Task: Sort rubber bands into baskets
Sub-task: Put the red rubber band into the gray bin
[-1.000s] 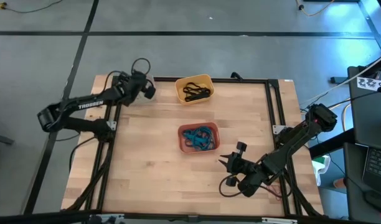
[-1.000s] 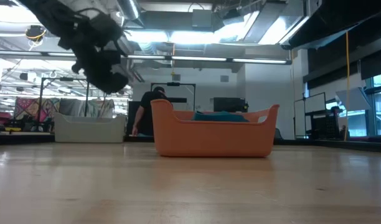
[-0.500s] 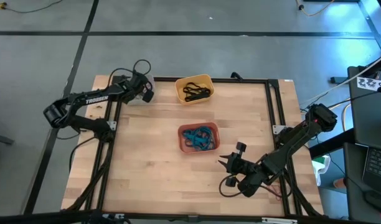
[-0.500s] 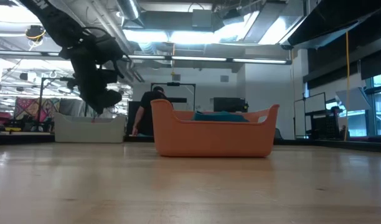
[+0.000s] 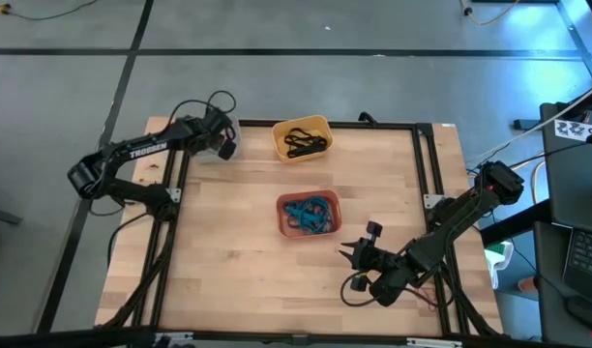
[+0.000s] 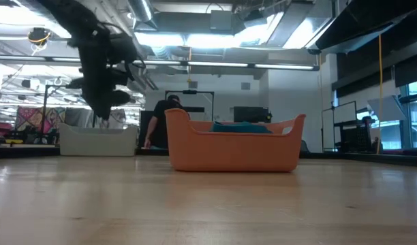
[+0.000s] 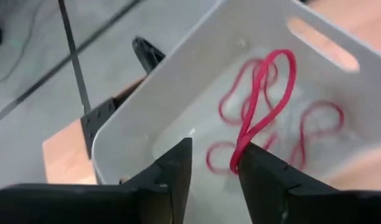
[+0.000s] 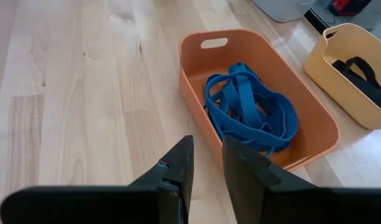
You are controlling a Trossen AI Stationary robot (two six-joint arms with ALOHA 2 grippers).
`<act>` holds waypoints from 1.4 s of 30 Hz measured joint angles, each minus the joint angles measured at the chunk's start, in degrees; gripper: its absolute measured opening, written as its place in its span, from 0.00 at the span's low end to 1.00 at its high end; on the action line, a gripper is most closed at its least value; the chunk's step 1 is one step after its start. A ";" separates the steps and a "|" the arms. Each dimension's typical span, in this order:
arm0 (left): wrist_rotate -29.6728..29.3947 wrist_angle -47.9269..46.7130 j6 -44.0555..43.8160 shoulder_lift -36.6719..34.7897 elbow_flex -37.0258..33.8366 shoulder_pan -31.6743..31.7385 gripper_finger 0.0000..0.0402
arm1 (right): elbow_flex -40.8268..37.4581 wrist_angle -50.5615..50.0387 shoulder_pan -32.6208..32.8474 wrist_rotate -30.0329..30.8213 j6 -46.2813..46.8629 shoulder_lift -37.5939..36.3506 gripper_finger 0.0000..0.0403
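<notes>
— Three baskets on the tabletop (image 5: 248, 251); what differs from a second ago?
— Left claw (image 7: 214, 163) has dropped a little lower over the white basket (image 7: 178, 81) at the far left corner, and its fingers (image 7: 175, 171) have parted. A red rubber band (image 7: 265, 102) hangs against one finger above the red loops (image 7: 231, 112) already lying in that basket; whether it is still pinched, I cannot tell.
— And that arm's pose?
— Stretched along the far left edge, wrist tipped down over the basket; in the low view the claw (image 6: 99, 102) hangs just above the white rim (image 6: 99, 139).
— The right one?
— Right claw (image 8: 206, 165) hasn't moved: near the right front corner, fingers slightly apart and empty, pointing at the salmon basket (image 5: 309, 215), which holds blue bands (image 8: 249, 115).
— Black ones?
— Black bands (image 5: 306, 141) lie in the yellow basket.
— Room to move?
— Bare wood surrounds the salmon basket at mid-table. The white basket sits right at the corner, beside the black frame rail (image 5: 175, 193)
</notes>
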 joint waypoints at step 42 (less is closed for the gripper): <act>15.15 5.98 -3.72 -5.73 5.89 -27.77 0.49 | 0.02 7.15 0.00 -9.63 -1.30 0.00 0.26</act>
